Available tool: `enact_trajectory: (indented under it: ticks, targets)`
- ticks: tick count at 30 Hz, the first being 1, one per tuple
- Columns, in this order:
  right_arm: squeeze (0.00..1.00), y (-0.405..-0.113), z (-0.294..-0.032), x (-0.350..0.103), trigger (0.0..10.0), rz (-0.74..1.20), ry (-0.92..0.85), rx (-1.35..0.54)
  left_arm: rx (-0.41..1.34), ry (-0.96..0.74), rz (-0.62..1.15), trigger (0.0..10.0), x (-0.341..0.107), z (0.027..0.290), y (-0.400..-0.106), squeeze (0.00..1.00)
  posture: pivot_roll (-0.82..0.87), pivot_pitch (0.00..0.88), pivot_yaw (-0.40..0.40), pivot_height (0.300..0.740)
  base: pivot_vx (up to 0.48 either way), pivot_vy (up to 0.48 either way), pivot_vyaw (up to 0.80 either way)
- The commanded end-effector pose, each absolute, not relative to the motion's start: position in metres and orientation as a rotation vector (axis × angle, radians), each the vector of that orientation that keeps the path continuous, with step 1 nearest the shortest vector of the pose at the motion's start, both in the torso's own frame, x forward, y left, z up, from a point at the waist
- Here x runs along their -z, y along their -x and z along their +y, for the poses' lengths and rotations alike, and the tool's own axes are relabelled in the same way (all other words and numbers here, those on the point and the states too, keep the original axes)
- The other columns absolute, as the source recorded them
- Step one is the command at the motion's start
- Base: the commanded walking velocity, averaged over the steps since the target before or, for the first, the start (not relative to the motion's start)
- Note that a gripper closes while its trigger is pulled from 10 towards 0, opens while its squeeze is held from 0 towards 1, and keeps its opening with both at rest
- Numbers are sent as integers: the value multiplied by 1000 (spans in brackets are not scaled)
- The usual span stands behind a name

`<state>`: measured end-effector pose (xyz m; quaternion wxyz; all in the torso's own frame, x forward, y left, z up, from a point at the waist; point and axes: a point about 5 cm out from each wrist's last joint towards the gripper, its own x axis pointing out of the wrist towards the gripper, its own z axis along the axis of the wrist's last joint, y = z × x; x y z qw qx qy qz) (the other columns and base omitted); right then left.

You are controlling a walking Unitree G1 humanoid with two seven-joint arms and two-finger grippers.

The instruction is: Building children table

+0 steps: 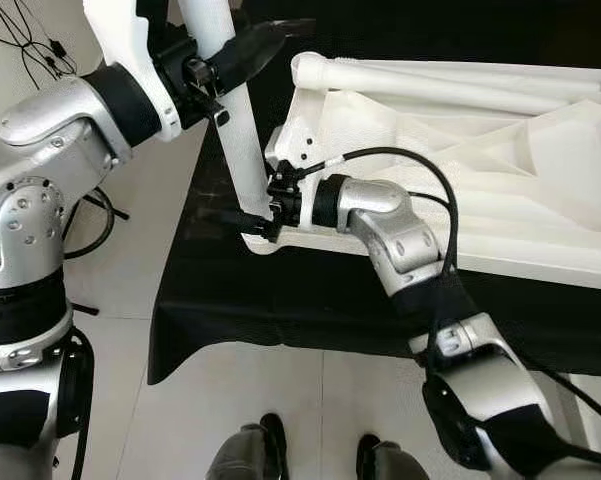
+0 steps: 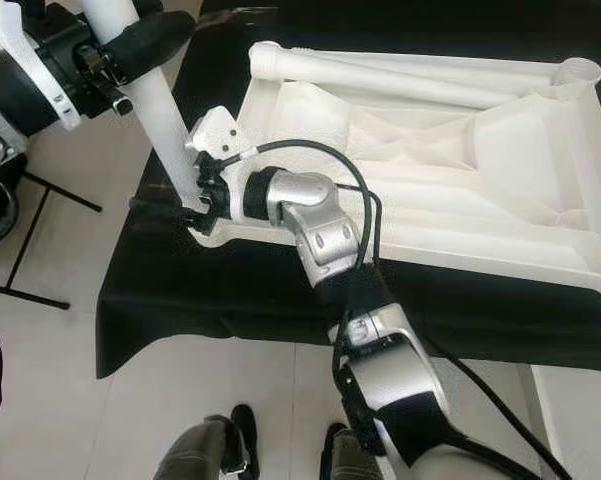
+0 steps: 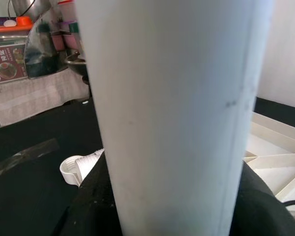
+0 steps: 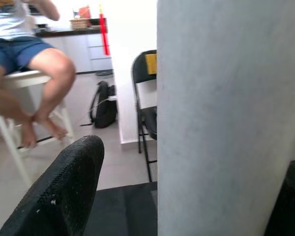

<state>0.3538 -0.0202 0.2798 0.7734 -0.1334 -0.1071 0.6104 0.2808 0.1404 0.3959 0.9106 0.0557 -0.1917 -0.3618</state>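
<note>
White leg tube [image 1: 242,140] stands near-upright at the corner of the overturned child's table [image 2: 460,150], foot end down at the corner socket [image 1: 265,235], roughly 9 o'clock from the table's middle in the head views. Judged: leg is being seated into that corner, hence both arms on it at two heights.

Left claw [image 1: 220,65] pinches the leg high up, at 12 o'clock from the socket; black fingers wrap the tube. High grip likely steers the tilt and presses downward.

Right claw [image 1: 255,218] sits lower, well above the joint, fingers either side of the leg; it pinches the tube or at least brackets it closely. Right wrist view: tube between one dark finger [image 4: 59,191] and another at frame edge. Lower grip probably guides the foot into the hole.

Table lies underside up, ribs showing, so sockets face upward. A second leg [image 1: 430,80] lies loose along its far edge, 12 o'clock side, within reach for later.

Beneath all: black cloth [image 1: 240,310] covering the tabletop, likely to protect the plastic and stop sliding.

Outward: person seated on a white stool [image 4: 19,78] and a folding chair [image 4: 145,108] in the right wrist view, well apart from the work.
</note>
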Motion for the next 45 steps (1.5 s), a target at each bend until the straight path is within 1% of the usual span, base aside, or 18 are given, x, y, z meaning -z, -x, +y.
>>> enact_trajectory:
  ticks: [1, 2, 4, 5, 12, 24, 25, 26, 27, 29, 31, 32, 33, 34, 35, 36, 37, 45]
  targets:
    - [0, -344, -1, -281, 10000, -260, 293, -1461, 737, -137, -364, 0, -391, 140, -281, 0, 116, 261, 84, 740, 0, 0, 0]
    - [0, -346, 1, -282, 8980, -259, 291, -1470, 737, -135, -364, 0, -390, 139, -281, 0, 119, 261, 85, 740, 0, 0, 0]
    - [0, -347, 2, -283, 8980, -259, 290, -1475, 737, -134, -364, 0, -390, 139, -281, 0, 119, 261, 85, 740, 0, 0, 0]
    - [0, -347, 3, -282, 0, -256, 302, -1517, 741, -132, -364, 0, -390, 138, -281, 0, 122, 263, 85, 740, 0, 0, 0]
    - [0, -343, 7, -278, 0, -253, 334, -1638, 750, -126, -361, 0, -388, 134, -280, 0, 121, 264, 84, 740, 0, 0, 0]
    - [0, -345, 8, -275, 0, -261, 327, -1643, 757, -149, -361, 0, -386, 133, -279, 0, 114, 263, 86, 740, 0, 0, 0]
    - [0, -345, 8, -272, 0, -263, 320, -1631, 751, -151, -360, 3961, -385, 133, -279, 0, 114, 263, 86, 740, 0, 0, 0]
    - [0, -345, 8, -272, 0, -263, 320, -1631, 751, -151, -360, 3961, -385, 133, -279, 0, 114, 263, 86, 740, 0, 0, 0]
    - [0, -345, 7, -268, 0, -260, 321, -1605, 748, -151, -356, 10000, -384, 133, -279, 1000, 112, 266, 87, 740, 0, 0, 0]
    - [0, -345, 7, -268, 0, -260, 321, -1605, 748, -151, -356, 10000, -384, 133, -279, 1000, 112, 266, 87, 740, 0, 0, 0]
    - [0, -349, 7, -259, 0, -223, 332, -1491, 732, -148, -351, 10000, -384, 135, -280, 1000, 102, 271, 77, 740, 0, 0, 0]
    - [0, -353, 7, -247, 0, -177, 367, -1340, 733, -146, -346, 10000, -384, 136, -280, 612, 102, 275, 76, 740, 0, 0, 0]
    - [0, -361, 4, -230, 0, -93, 300, -961, 740, -137, -347, 10000, -384, 137, -279, 0, 93, 276, 77, 740, 0, 0, 0]
    - [0, -361, 4, -230, 0, -93, 300, -961, 740, -137, -347, 10000, -384, 137, -279, 0, 93, 276, 77, 740, 0, 0, 0]
    - [0, -364, -5, -218, 0, -29, 268, -683, 745, -130, -349, 10000, -385, 137, -278, 0, 95, 278, 74, 740, 0, 0, 0]
    - [0, -355, -4, -207, 0, 5, 237, -609, 750, -129, -348, 10000, -386, 137, -278, 0, 100, 285, 77, 740, 0, 0, 0]
    - [0, -343, 3, -204, 0, -12, 201, -631, 756, -128, -339, 10000, -383, 136, -278, 0, 90, 272, 82, 740, 0, 0, 0]
    - [0, -347, 14, -209, 0, -52, 206, -647, 759, -137, -337, 10000, -382, 136, -278, 0, 97, 258, 77, 740, 0, 0, 0]
